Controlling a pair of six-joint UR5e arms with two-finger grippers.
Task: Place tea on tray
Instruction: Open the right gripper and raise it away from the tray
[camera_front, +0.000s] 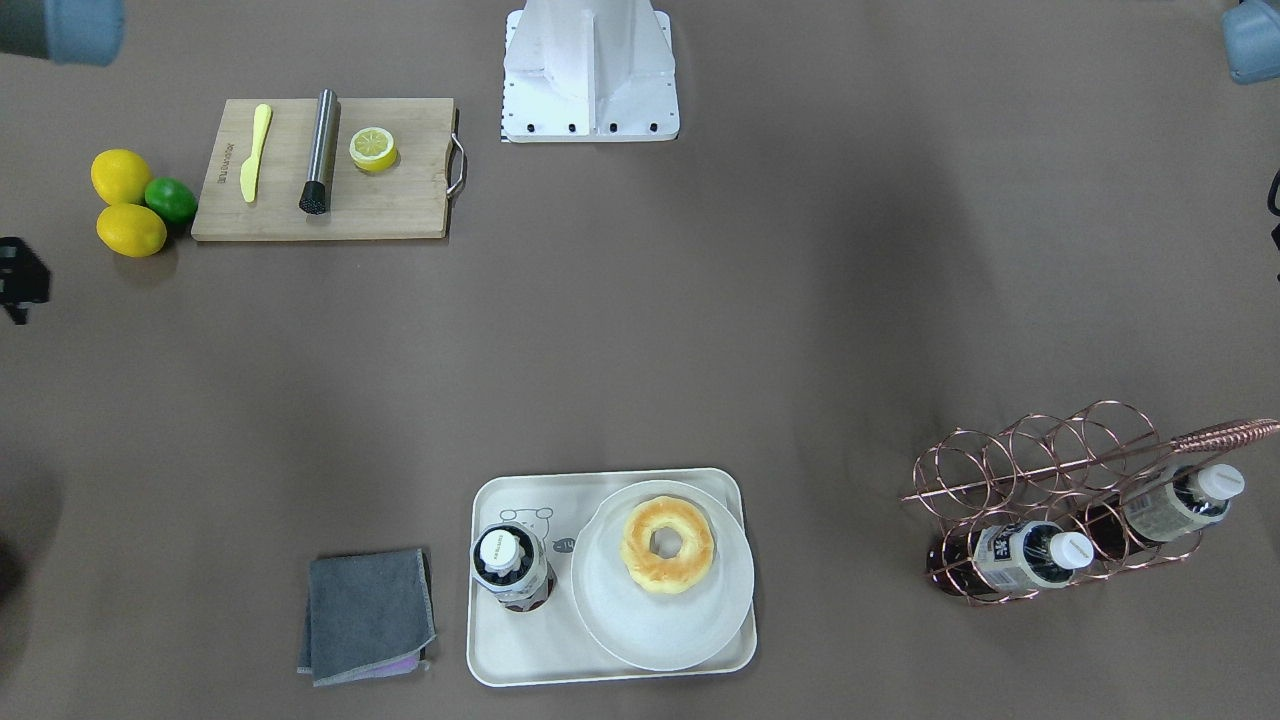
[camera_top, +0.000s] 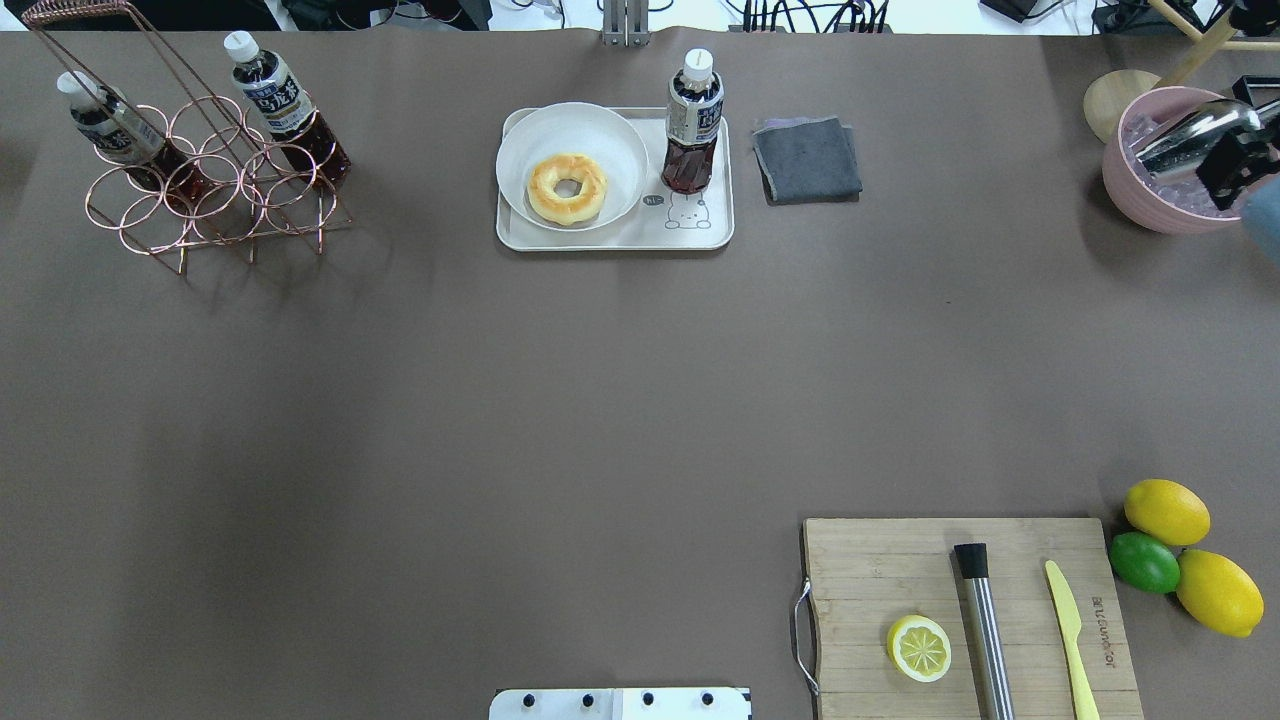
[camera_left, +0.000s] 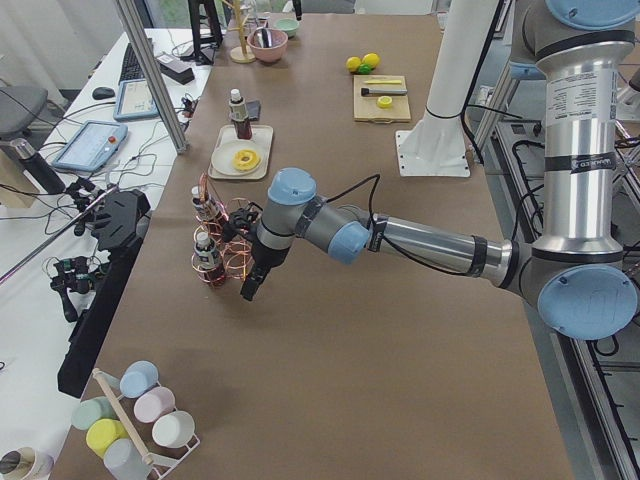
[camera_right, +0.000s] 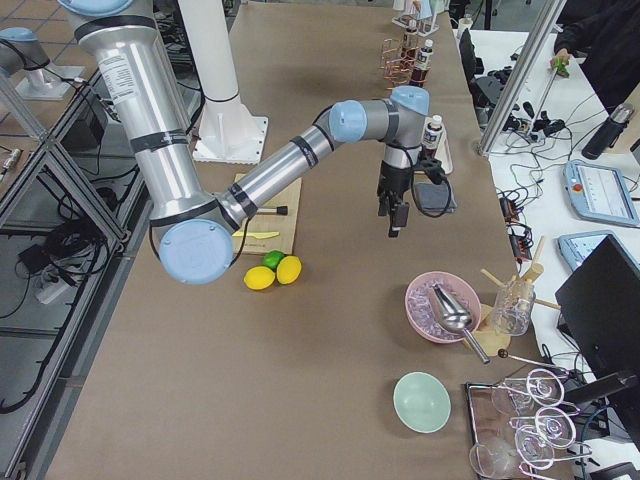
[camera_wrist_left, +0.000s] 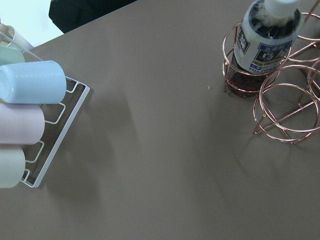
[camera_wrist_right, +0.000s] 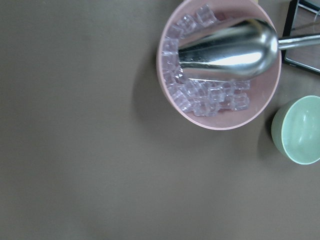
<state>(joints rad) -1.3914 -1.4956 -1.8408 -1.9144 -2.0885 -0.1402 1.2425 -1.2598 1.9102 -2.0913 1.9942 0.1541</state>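
A tea bottle (camera_top: 692, 125) with a white cap and dark liquid stands upright on the cream tray (camera_top: 620, 238), beside the bear drawing; it also shows in the front-facing view (camera_front: 512, 565) on the tray (camera_front: 500, 655). My left gripper (camera_left: 248, 290) hangs high beside the copper rack, far from the tray. My right gripper (camera_right: 396, 222) hovers near the pink ice bowl, and only a black part of it shows at the overhead view's right edge (camera_top: 1232, 165). Neither wrist view shows fingers. My right gripper is open, but I cannot tell whether the left one is open or shut.
A copper wire rack (camera_top: 215, 195) holds two more tea bottles (camera_top: 272, 90). A white plate (camera_top: 610, 140) with a doughnut (camera_top: 567, 188) sits on the tray. A grey cloth (camera_top: 806, 158) lies beside it. A pink ice bowl (camera_top: 1125, 195), a cutting board (camera_top: 880, 560), lemons (camera_top: 1166, 511) and cups (camera_wrist_left: 30, 82) stand around.
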